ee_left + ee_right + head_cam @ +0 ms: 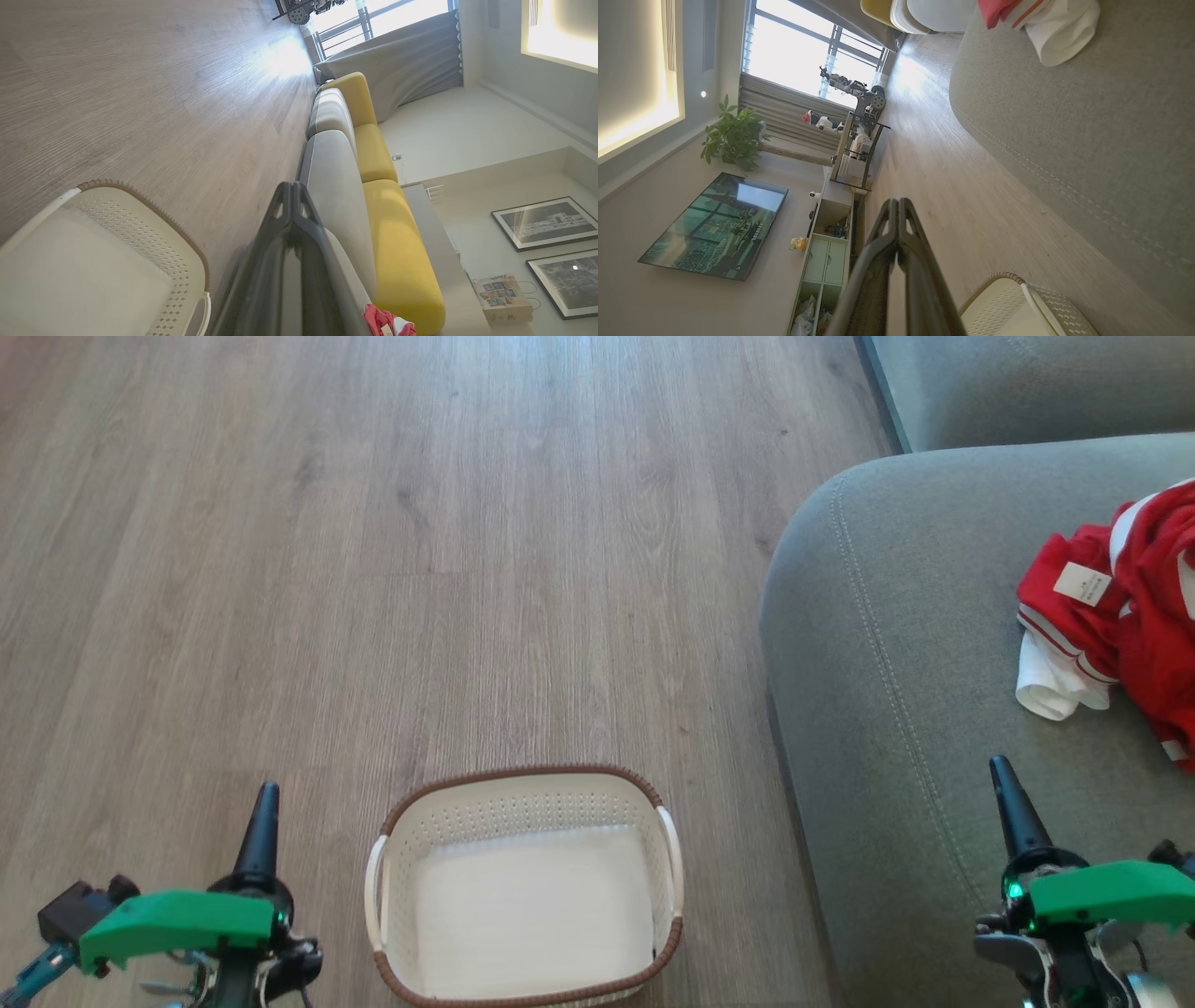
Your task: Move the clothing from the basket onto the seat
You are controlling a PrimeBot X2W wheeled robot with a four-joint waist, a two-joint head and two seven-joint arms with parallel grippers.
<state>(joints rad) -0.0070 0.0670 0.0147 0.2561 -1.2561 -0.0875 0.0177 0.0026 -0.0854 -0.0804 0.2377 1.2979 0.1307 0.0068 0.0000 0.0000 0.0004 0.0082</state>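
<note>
On the seat (pixel 896 709) sits the clothing (pixel 1134 616), basket (pixel 523 772) on floor (pixel 467 569); L end effector (pixel 268 791) & R end effector (pixel 1000 764) closed, holding nothing.

No text can be read with certainty; the white tag (pixel 1081 583) on the red clothing (pixel 1144 625) carries small dark print, too small to read; in the left wrist view a pale package (pixel 503 293) bears a short dark heading above small coloured pictures, too blurred to spell out.
</note>
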